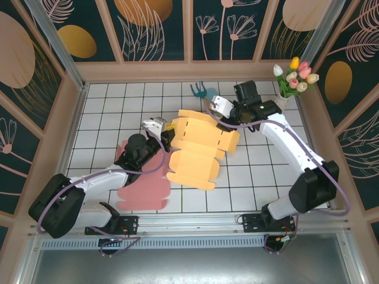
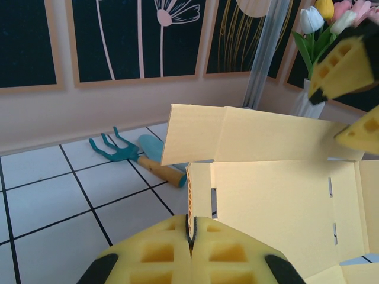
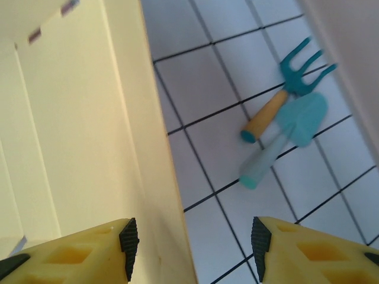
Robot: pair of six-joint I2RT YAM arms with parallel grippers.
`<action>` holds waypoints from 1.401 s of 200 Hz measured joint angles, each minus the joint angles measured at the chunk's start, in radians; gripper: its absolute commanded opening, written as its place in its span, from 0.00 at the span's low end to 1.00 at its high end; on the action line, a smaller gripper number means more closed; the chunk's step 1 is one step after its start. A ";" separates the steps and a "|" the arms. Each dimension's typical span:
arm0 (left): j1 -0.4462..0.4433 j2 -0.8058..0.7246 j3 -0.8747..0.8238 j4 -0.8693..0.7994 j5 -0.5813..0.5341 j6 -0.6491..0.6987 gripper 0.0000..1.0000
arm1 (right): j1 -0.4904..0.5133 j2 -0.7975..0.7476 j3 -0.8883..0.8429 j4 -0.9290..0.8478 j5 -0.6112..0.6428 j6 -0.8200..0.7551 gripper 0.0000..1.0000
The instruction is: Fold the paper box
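The paper box (image 1: 198, 145) is a flat yellow corrugated blank in the middle of the tiled floor, and its far panel (image 2: 249, 139) is tilted up. My left gripper (image 1: 163, 127) is at the blank's left side, shut on a small side flap (image 2: 201, 189) that stands on edge between the pads. My right gripper (image 1: 222, 112) is at the far right corner. In the right wrist view it (image 3: 193, 239) is open and straddles the raised panel's edge (image 3: 148, 130). Its left pad lies at the cardboard, while tile shows between the edge and the right pad.
A teal hand fork (image 1: 198, 90) and a teal trowel (image 3: 290, 130) lie on the tiles just beyond the box. A pink sheet (image 1: 142, 183) lies under my left arm. A vase of tulips (image 1: 294, 77) stands in the far right corner. Tall walls stand at the back and sides of the floor.
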 measured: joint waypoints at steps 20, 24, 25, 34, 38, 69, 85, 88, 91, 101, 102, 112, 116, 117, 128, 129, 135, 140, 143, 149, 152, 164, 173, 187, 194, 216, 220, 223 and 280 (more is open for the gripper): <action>0.000 0.000 0.000 0.003 0.004 0.004 0.00 | -0.010 0.034 0.008 -0.035 -0.007 -0.025 0.52; 0.000 0.000 0.000 0.004 0.007 0.005 0.00 | -0.012 0.038 0.009 -0.040 -0.008 -0.029 0.52; 0.000 0.000 0.000 0.004 0.007 0.005 0.00 | -0.013 0.039 0.010 -0.041 -0.008 -0.030 0.51; 0.000 0.000 0.000 0.007 0.011 0.007 0.00 | -0.021 0.046 0.017 -0.057 -0.012 -0.036 0.51; 0.000 0.000 0.000 0.008 0.013 0.007 0.00 | -0.024 0.048 0.020 -0.061 -0.014 -0.039 0.51; 0.000 0.002 0.000 0.019 0.024 0.011 0.00 | -0.036 0.064 0.037 -0.086 -0.019 -0.057 0.47; 0.000 0.009 0.000 0.025 0.025 0.014 0.00 | -0.036 0.069 0.037 -0.100 -0.024 -0.064 0.41; 0.000 0.010 0.000 0.026 0.025 0.015 0.00 | -0.036 0.071 0.037 -0.103 -0.025 -0.064 0.40; 0.000 0.011 0.000 0.026 0.025 0.015 0.00 | -0.036 0.071 0.037 -0.105 -0.026 -0.066 0.40; 0.000 0.013 0.000 0.026 0.025 0.015 0.00 | -0.036 0.073 0.037 -0.109 -0.026 -0.072 0.39; 0.000 0.013 0.000 0.026 0.025 0.015 0.00 | -0.036 0.074 0.037 -0.110 -0.026 -0.072 0.39; 0.000 0.015 0.000 0.027 0.025 0.015 0.00 | -0.036 0.076 0.037 -0.115 -0.027 -0.074 0.39; 0.000 0.015 0.000 0.028 0.025 0.015 0.00 | -0.036 0.077 0.037 -0.117 -0.027 -0.076 0.39; 0.000 0.015 0.000 0.028 0.025 0.015 0.00 | -0.036 0.077 0.037 -0.117 -0.027 -0.076 0.39; 0.000 0.015 0.000 0.028 0.025 0.015 0.00 | -0.036 0.079 0.037 -0.120 -0.030 -0.076 0.39; 0.000 0.015 0.000 0.028 0.025 0.015 0.00 | -0.036 0.079 0.037 -0.121 -0.030 -0.076 0.39; 0.000 0.016 0.000 0.028 0.025 0.015 0.00 | -0.036 0.079 0.037 -0.124 -0.033 -0.076 0.39; 0.000 0.016 0.000 0.028 0.025 0.015 0.00 | -0.036 0.079 0.037 -0.126 -0.036 -0.076 0.39; 0.000 0.016 0.000 0.029 0.025 0.015 0.00 | -0.036 0.079 0.038 -0.127 -0.037 -0.076 0.39; 0.000 0.018 0.000 0.029 0.025 0.016 0.00 | -0.036 0.079 0.039 -0.131 -0.042 -0.076 0.39; 0.000 0.019 0.000 0.029 0.025 0.016 0.00 | -0.036 0.080 0.040 -0.132 -0.044 -0.076 0.39; 0.000 0.024 0.000 0.029 0.026 0.016 0.00 | -0.036 0.081 0.045 -0.135 -0.047 -0.076 0.39; 0.000 0.028 0.000 0.028 0.026 0.016 0.00 | -0.036 0.082 0.050 -0.138 -0.048 -0.076 0.39; 0.000 0.033 0.000 0.029 0.027 0.018 0.00 | -0.036 0.084 0.061 -0.142 -0.048 -0.076 0.38; 0.000 0.035 0.000 0.028 0.026 0.019 0.00 | -0.036 0.085 0.068 -0.145 -0.048 -0.076 0.36; 0.000 0.043 0.000 0.028 0.027 0.019 0.00 | -0.036 0.089 0.092 -0.155 -0.048 -0.076 0.32; 0.000 0.044 0.000 0.028 0.027 0.019 0.00 | -0.036 0.090 0.095 -0.156 -0.048 -0.076 0.32; 0.000 0.044 0.000 0.028 0.027 0.019 0.00 | -0.036 0.091 0.098 -0.158 -0.048 -0.076 0.33; 0.000 0.045 0.000 0.028 0.039 0.019 0.00 | -0.024 0.132 0.101 -0.171 -0.043 -0.076 0.30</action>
